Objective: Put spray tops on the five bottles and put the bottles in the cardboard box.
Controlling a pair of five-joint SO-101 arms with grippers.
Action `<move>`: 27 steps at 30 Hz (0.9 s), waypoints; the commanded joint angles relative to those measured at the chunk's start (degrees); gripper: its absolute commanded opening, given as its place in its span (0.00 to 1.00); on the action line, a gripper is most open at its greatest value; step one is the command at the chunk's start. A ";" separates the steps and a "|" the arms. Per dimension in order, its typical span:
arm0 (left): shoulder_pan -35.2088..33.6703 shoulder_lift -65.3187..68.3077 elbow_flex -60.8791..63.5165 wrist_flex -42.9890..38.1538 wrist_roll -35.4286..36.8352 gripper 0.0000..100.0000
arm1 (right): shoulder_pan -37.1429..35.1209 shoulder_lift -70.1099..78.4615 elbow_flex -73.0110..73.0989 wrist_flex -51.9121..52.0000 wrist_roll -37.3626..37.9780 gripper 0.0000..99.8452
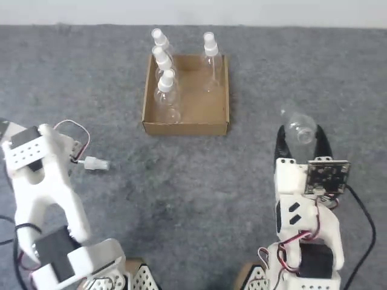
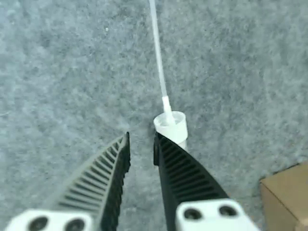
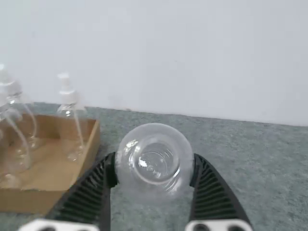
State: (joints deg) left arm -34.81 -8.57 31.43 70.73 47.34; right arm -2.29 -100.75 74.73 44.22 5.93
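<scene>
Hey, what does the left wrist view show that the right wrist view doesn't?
Left wrist view: the left end effector, slightly open, beside a loose spray top whose tube lies along the carpet. Right wrist view: the right end effector shut on an uncapped bottle, capped bottles standing in the cardboard box, and a white wall. Both: the carpet and the cardboard box.

Robot lab bench: two arms (image 1: 305, 211) on grey carpet (image 1: 193, 199), plain white wall (image 3: 192, 48) behind.
</scene>
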 commanded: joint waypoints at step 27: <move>0.18 -0.88 -7.08 2.81 -16.88 0.01 | -24.40 -0.22 6.95 0.31 11.16 0.04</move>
State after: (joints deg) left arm -34.81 -8.57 31.08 71.43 33.27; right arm -26.11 -100.75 82.29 44.40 16.22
